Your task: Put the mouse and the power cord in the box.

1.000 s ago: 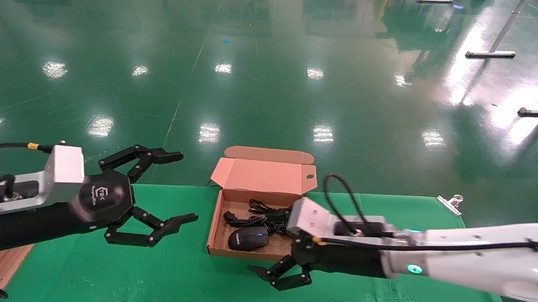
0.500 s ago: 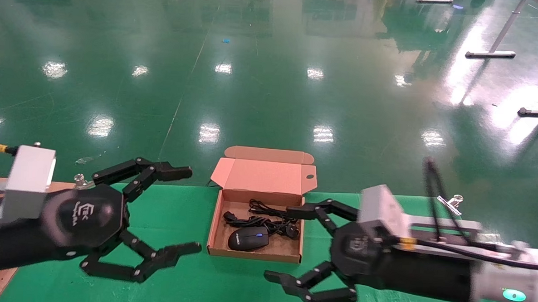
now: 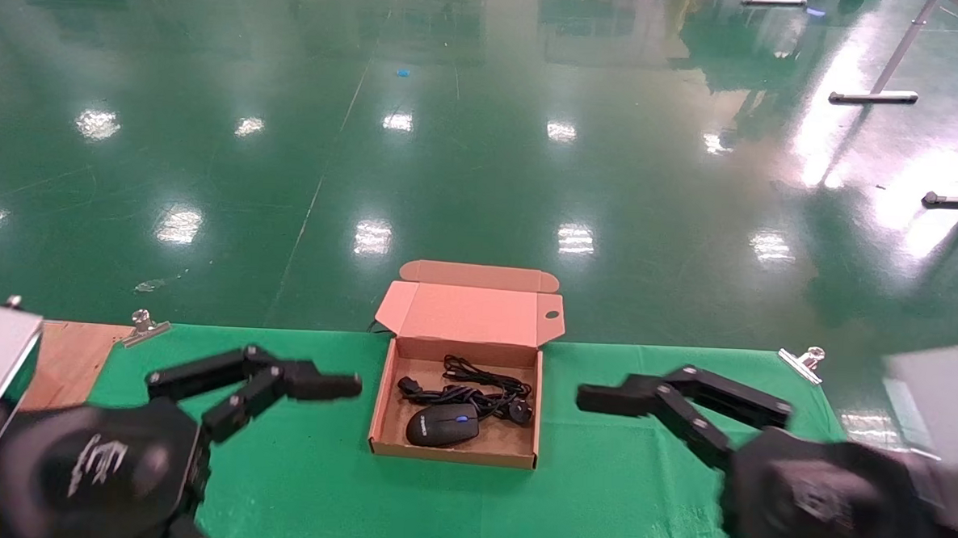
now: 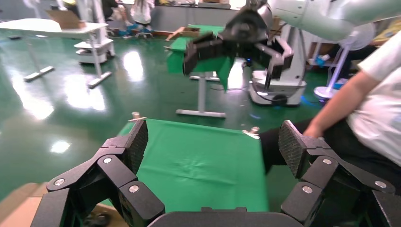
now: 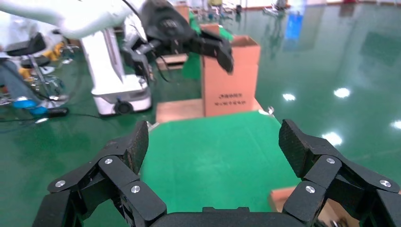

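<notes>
Left gripper [image 3: 333,457]: raised well above the near left of the green table mat [image 3: 622,502], its black fingers spread wide and holding nothing; the upper finger [image 3: 312,383] reaches toward the box and stops short of its left wall. In the left wrist view the same gripper [image 4: 213,149] shows two ribbed pads far apart with bare mat between them.

Box [image 3: 382,414]: between the two grippers, on the mat near its far edge. Shallow, square, brown corrugated cardboard; the hinged lid stands open on the far side, with tuck flaps at its edges and a small hole near its right corner.

Power cord [image 3: 474,382]: inside the box, in the far half, right of the left gripper's fingertip. A loose black tangle of thin cable, with a small connector at its left end and a chunky round-faced plug at its right end.

Mouse [image 3: 442,424]: inside the box, near the front wall, touching the cord bundle behind it. Small, black, oval, glossy, with a blue scroll wheel.

Right gripper [image 3: 591,468]: raised well above the near right of the mat, fingers spread wide and empty; the upper finger [image 3: 643,393] points at the box's right wall, apart from it. The right wrist view shows this gripper [image 5: 213,144] with pads well apart over mat.

Clips: a metal binder clip [image 3: 143,325] sits at the mat's far left edge, another [image 3: 802,360] at its far right edge.
</notes>
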Robot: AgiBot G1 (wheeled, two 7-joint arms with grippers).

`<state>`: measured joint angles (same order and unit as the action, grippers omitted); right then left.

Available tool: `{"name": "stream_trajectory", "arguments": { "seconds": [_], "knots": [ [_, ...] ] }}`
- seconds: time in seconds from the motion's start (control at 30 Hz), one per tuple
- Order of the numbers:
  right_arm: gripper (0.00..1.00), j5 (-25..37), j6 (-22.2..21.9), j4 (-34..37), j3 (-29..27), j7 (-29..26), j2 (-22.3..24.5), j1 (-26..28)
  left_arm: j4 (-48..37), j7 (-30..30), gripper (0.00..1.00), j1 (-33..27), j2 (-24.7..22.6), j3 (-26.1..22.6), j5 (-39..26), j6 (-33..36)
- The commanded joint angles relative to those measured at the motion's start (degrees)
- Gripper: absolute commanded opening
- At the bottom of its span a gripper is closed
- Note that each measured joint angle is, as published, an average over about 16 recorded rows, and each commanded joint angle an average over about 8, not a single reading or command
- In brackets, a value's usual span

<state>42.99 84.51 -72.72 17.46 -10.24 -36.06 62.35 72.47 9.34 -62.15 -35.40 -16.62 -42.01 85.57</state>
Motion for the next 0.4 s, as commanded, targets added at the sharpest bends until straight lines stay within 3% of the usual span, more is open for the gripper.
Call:
{"name": "stream_trajectory", "arguments": {
  "seconds": [0.03,0.4],
  "knots": [
    [1.0,-1.6,1.7,-1.2,-2.0,-0.6,1.4,-1.1,2.1,2.0,1.0,0.8,0.5,0.8,0.2,0.2],
    [1.0,-2.3,2.3,-1.7,-2.8,-0.7,2.0,-1.6,2.6,2.3,1.0,0.9,0.6,1.0,0.3,0.3]
  ]
}}
